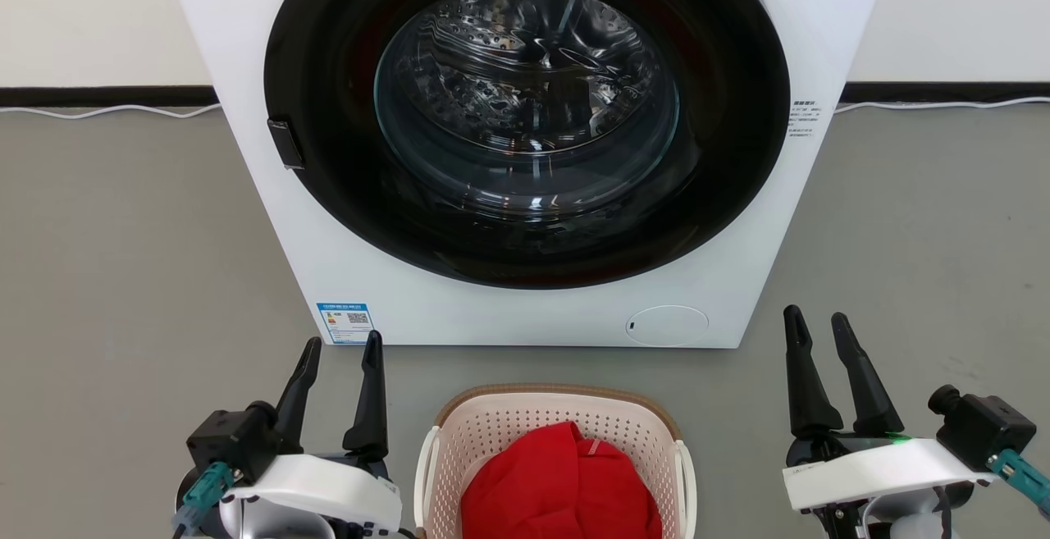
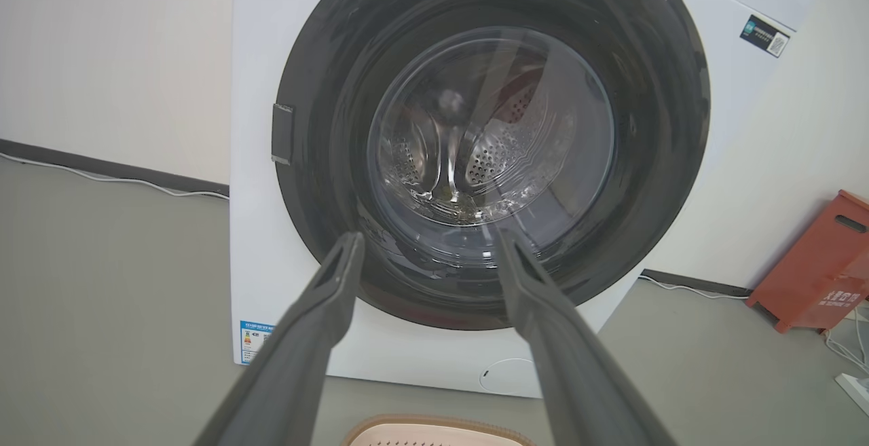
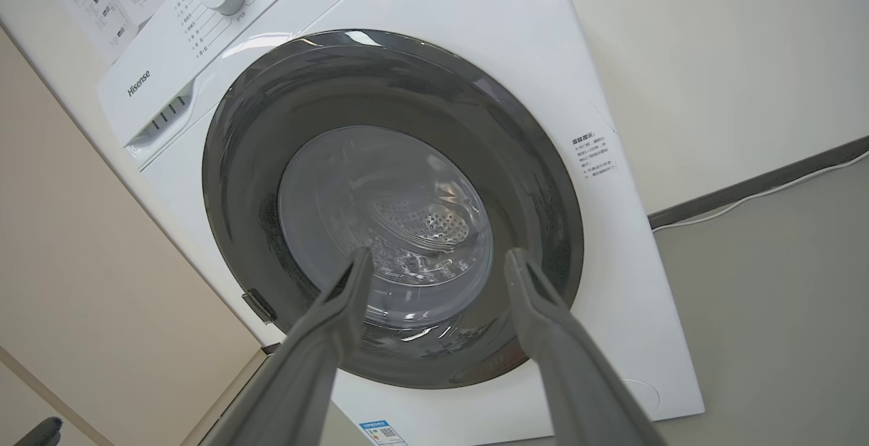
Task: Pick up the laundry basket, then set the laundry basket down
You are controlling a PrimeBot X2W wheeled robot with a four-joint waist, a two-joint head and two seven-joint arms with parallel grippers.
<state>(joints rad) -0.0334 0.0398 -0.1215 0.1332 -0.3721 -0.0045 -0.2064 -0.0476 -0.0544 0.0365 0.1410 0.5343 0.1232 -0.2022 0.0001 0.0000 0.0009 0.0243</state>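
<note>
Left gripper (image 1: 344, 340) and right gripper (image 1: 816, 316), fingers spread wide, holding nothing, raised either side of laundry basket (image 1: 500, 424). Basket on grey floor (image 1: 123, 276), red garment (image 1: 566, 477) inside, just before white washer (image 1: 459, 309).

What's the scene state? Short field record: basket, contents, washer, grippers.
basket: on floor before washer, between the grippers, not held
contents: red cloth
washer door: shut
left gripper: open, empty, left of basket
right gripper: open, empty, right of basket
</note>
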